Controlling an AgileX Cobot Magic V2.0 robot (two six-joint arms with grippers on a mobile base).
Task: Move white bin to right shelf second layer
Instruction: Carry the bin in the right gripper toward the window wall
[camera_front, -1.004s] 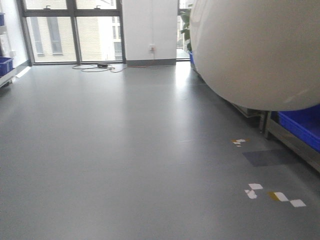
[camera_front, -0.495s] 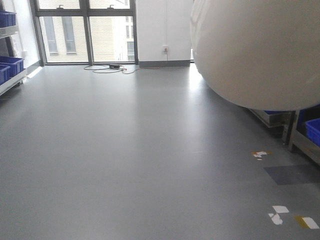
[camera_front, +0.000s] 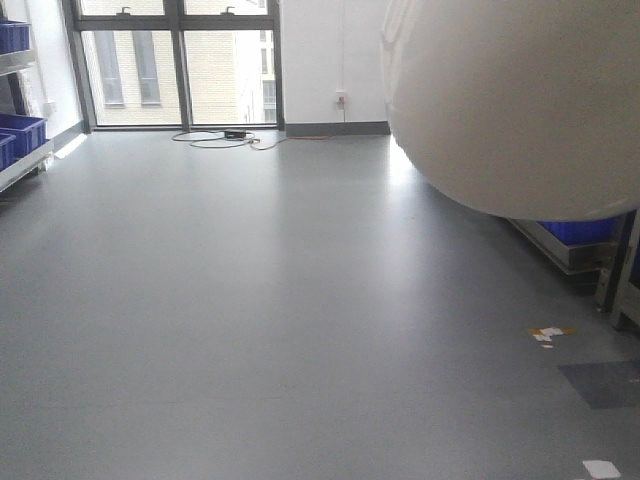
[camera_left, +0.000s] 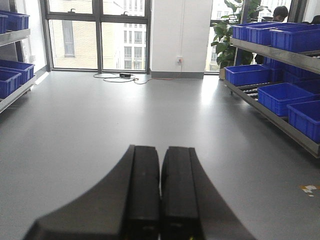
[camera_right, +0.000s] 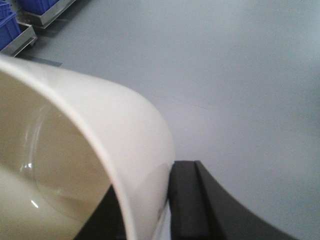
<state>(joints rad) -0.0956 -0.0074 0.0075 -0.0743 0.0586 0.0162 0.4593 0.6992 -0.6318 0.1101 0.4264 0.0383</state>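
The white bin (camera_front: 510, 100) fills the upper right of the front view, its rounded base toward the camera, held off the floor. In the right wrist view my right gripper (camera_right: 150, 210) is shut on the bin's wall (camera_right: 115, 130), with one finger (camera_right: 190, 200) outside and the other inside the tub. My left gripper (camera_left: 161, 190) is shut and empty above the floor. The right shelf (camera_left: 270, 107) stands along the right wall with blue bins on its levels. Roller lanes (camera_left: 248, 89) show on its low level. The bin is well apart from it.
Blue bins (camera_left: 280, 95) fill the right rack, and its low level (camera_front: 570, 250) shows under the bin. A left rack (camera_left: 15, 85) with blue bins lines the left wall. Cables (camera_front: 225, 138) lie by the window. Tape marks (camera_front: 550, 333) are on the grey floor. A plant (camera_left: 225, 35) stands at the back right.
In the front view the floor marks and right rack have slid right and down, and the left rack has come further into view. The bin stays in the same place in the frame.
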